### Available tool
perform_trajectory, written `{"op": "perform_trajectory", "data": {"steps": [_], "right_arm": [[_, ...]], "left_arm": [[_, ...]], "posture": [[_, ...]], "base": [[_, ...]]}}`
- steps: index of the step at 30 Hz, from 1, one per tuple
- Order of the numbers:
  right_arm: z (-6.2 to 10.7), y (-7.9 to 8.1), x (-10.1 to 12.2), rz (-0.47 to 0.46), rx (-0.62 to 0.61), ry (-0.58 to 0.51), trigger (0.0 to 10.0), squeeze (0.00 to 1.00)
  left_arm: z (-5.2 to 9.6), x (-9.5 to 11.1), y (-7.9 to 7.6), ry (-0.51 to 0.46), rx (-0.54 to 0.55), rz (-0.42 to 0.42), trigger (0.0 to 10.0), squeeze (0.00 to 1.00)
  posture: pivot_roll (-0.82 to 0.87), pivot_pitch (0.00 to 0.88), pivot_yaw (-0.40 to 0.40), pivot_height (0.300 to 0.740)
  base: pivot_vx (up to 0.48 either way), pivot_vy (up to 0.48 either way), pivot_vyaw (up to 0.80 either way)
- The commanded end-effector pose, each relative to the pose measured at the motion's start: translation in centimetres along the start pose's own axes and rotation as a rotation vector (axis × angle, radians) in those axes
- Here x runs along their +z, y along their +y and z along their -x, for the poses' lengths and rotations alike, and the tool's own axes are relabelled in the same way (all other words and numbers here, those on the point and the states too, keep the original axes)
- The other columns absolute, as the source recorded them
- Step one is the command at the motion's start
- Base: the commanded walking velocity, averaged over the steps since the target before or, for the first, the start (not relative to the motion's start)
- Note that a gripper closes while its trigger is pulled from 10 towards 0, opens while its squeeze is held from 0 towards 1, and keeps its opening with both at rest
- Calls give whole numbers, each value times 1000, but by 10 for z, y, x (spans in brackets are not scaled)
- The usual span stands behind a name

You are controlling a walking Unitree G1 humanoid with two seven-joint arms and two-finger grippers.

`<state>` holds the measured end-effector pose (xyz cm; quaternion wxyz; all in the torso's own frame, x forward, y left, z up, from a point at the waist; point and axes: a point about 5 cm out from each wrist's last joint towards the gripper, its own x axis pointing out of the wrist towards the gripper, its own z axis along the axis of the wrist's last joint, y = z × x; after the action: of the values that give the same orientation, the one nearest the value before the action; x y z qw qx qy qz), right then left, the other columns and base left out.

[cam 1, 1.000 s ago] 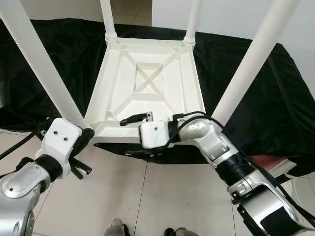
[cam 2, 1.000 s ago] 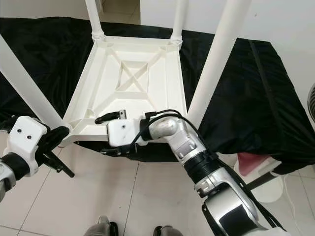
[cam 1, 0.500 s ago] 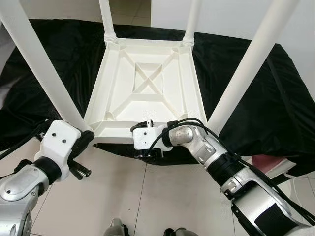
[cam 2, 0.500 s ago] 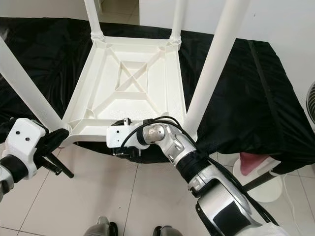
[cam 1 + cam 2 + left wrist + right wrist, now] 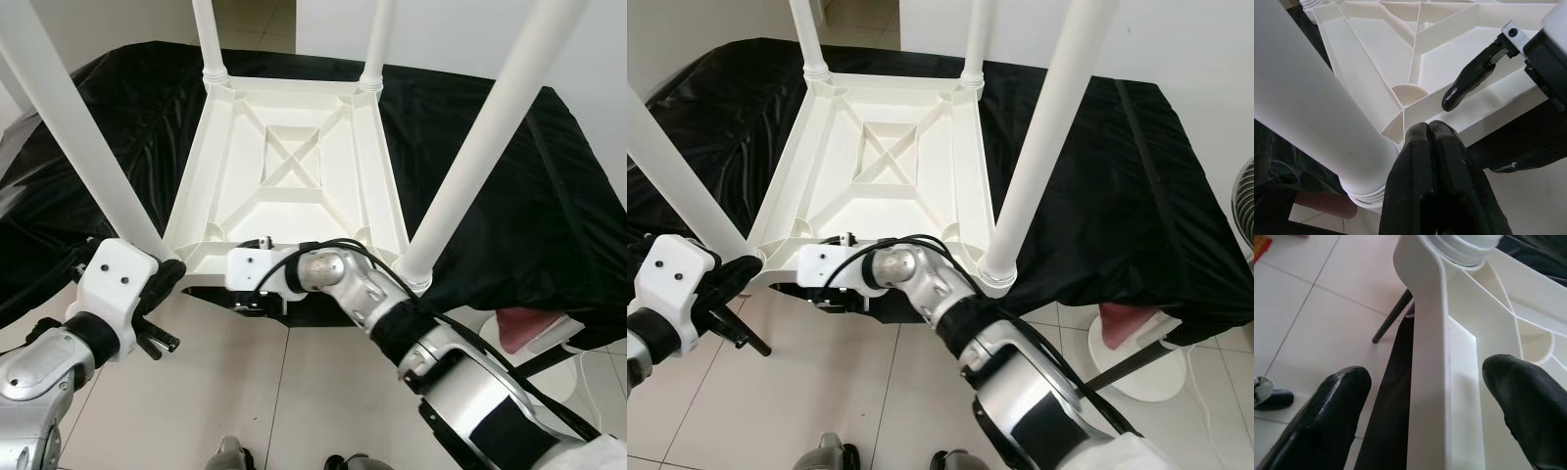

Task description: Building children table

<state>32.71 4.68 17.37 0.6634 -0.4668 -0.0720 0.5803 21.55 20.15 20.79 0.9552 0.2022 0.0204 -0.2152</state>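
lying upside down on a black cloth [image 5: 509, 186], the white children's table [image 5: 294, 166] is seen with its four legs pointing up, its near edge overhanging the tiled floor [image 5: 274, 392]. the right gripper [image 5: 1430, 401] is spread wide across that near rim, one finger [image 5: 1520, 401] set inside the frame and the other below it; whether the rim is touched cannot be told. the left gripper [image 5: 1429, 132] is clenched with nothing between its fingers, its tips held at the near left corner, just beside the base of the near left leg [image 5: 1312, 112].
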Motion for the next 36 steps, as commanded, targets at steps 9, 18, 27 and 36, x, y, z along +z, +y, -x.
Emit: {"op": "perform_trajectory", "data": {"steps": [9,18,27,36], "right_arm": [[-5,2,-9,65,45,96,0,0],[-4,-8,-3,4,-53,22,0,0],[15,-28,4,17,-201,-110,0,0],[46,-58,34,-56,-464,-473,10000,0]], "left_arm": [[5,-1,2,10,77,4,10000,0],[3,0,1,6,82,8,10000,0],[-1,-2,5,4,92,18,10000,0],[-8,2,22,-26,186,45,10000,0]], "posture": [[96,141,-42,740],[89,138,-37,740],[75,140,-23,740],[74,138,-7,740]], "base": [[0,0,0],[0,0,0],[0,0,0],[0,0,0]]}}
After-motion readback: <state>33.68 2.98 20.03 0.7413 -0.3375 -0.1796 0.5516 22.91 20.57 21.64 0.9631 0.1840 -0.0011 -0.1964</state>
